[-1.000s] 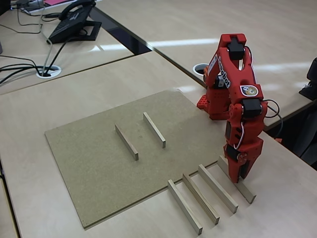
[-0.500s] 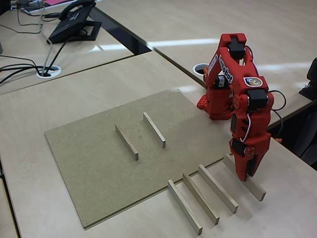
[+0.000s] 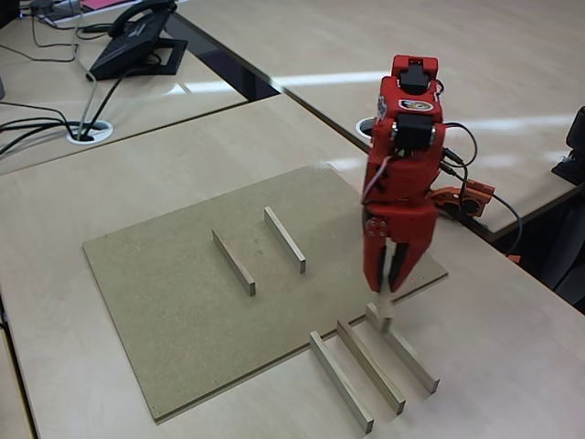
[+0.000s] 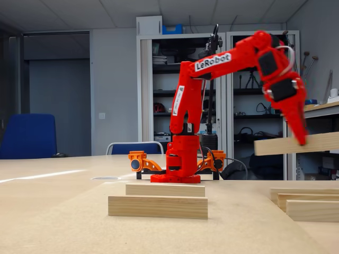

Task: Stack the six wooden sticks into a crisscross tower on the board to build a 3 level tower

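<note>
On the brown board (image 3: pixel 183 311) 2 wooden sticks lie parallel and apart as the tower's bottom level, the left one (image 3: pixel 234 262) and the right one (image 3: pixel 285 239); the low fixed view shows them as a near bar (image 4: pixel 158 207) and a far bar (image 4: pixel 165 189), with nothing yet laid across them; so by my reading the step in hand is carrying the 3rd stick over to start level 2. To their right, the red gripper (image 3: pixel 391 274) hangs above the board's right edge, clenched on a lifted stick (image 3: pixel 384 311); the low view shows that stick (image 4: pixel 296 144) clear of the table, roughly level and slightly tilted, pinched by the gripper (image 4: pixel 300 136). Next the arm needs to swing left over the pair, turn the stick crosswise to them, and lower it so it bridges both bars near one end; a crooked set-down could nudge the loose bars out of parallel. Below and right of the board, 3 more sticks (image 3: pixel 370 366) wait side by side on the pale desk (image 3: pixel 512 366), clear of the path; the arm's base (image 3: pixel 457 197) stands behind, and a telephone (image 3: pixel 137 41) sits far off at the upper left.
</note>
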Controlling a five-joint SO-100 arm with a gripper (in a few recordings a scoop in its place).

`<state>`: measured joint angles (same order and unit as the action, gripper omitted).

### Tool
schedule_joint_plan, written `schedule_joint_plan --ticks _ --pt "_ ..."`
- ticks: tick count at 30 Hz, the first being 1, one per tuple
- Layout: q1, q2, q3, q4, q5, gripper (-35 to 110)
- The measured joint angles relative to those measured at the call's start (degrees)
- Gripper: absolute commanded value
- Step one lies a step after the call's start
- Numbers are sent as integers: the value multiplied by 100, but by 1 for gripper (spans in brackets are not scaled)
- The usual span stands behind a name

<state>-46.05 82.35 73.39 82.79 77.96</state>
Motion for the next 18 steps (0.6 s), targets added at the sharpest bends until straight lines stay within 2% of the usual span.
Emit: schedule_joint_plan --ticks 8,18 --pt "1494 360 62 606 896 0" --pt "2566 914 606 694 1354 0"
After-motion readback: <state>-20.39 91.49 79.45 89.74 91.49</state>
